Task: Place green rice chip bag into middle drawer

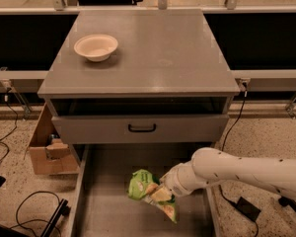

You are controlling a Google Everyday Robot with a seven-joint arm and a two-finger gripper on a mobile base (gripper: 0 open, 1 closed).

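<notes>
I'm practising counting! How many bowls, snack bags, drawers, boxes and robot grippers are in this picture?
cream bowl: 1
green rice chip bag: 1
drawers: 2, the upper drawer and the open middle drawer
cardboard box: 1
gripper: 1, at the bag, over the middle drawer
Total: 6

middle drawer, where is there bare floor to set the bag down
Free in the middle drawer: the strip between its left wall and the green rice chip bag, and the back band under the upper drawer front. Crowded right of centre: the gripper at the bag, the arm reaching in from the right.
</notes>
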